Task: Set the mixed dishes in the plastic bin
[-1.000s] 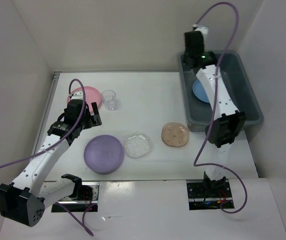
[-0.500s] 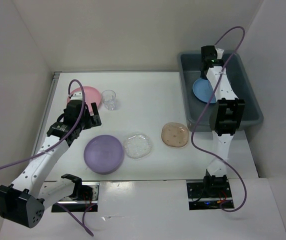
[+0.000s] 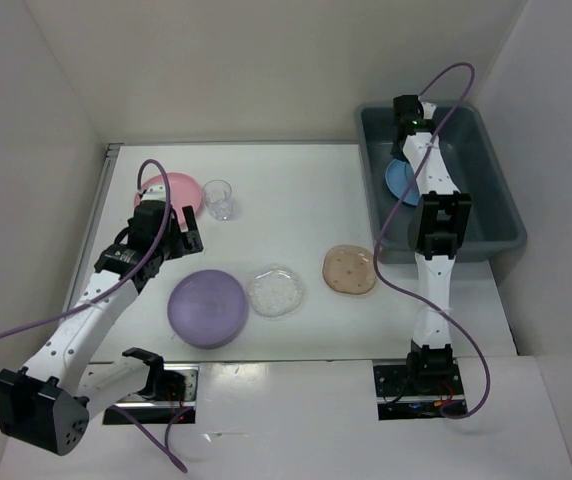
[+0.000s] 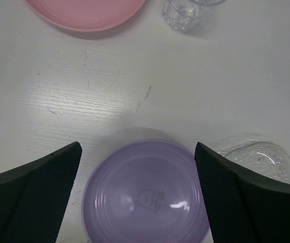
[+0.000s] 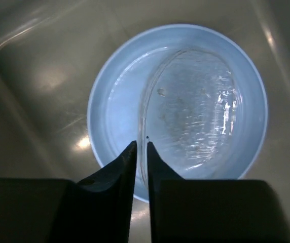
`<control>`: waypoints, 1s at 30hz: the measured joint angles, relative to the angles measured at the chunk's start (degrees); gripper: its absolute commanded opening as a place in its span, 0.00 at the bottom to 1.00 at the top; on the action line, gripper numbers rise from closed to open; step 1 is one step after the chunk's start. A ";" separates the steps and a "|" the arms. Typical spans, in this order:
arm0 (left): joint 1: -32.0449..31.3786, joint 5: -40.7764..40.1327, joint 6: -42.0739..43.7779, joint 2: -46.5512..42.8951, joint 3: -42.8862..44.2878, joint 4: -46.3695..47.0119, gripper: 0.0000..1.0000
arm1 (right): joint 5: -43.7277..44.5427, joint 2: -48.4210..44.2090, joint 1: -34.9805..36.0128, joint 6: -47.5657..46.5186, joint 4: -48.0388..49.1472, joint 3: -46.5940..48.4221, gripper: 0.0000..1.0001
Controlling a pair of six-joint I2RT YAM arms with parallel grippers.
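Nearest us on the table lie the purple plate (image 3: pixel 207 307), a clear plate (image 3: pixel 275 291) just right of it and the brownish squarish plate (image 3: pixel 351 269) further right. Our left gripper (image 4: pixel 137 152) hangs over the purple plate's far edge, jaws spread wide with nothing between them, and beyond it at the far left sit the pink plate (image 3: pixel 171 190) and the small clear cup (image 3: pixel 218 199) beside it. At the far right, inside the plastic bin (image 3: pixel 496 200), the blue plate (image 5: pixel 119 101) holds a second clear plate (image 5: pixel 195 106), and our right gripper (image 5: pixel 141 144) hangs over them, jaws parted by a sliver at that plate's rim; whether they grip it we cannot tell.
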 measured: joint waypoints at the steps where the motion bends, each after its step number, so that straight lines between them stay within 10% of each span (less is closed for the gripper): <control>1: 0.00 -0.02 0.00 0.09 0.00 0.00 0.99 | -0.35 0.26 0.00 0.24 -0.15 0.63 0.43; 3: 0.00 -0.02 0.00 0.13 -0.04 0.00 0.99 | -1.25 0.35 0.00 0.50 -0.44 1.22 0.62; 13: 0.00 -0.39 -0.26 0.26 -0.04 0.00 0.99 | -8.22 -4.09 0.07 0.59 -2.40 1.33 0.71; 23: 4.15 -5.95 -13.44 4.39 0.00 0.79 0.99 | -18.56 -42.71 14.32 2.49 7.50 -27.23 0.71; 30: 14.21 -5.51 -21.22 15.52 0.20 7.23 0.98 | -25.33 -52.65 27.43 6.14 12.11 -44.22 0.71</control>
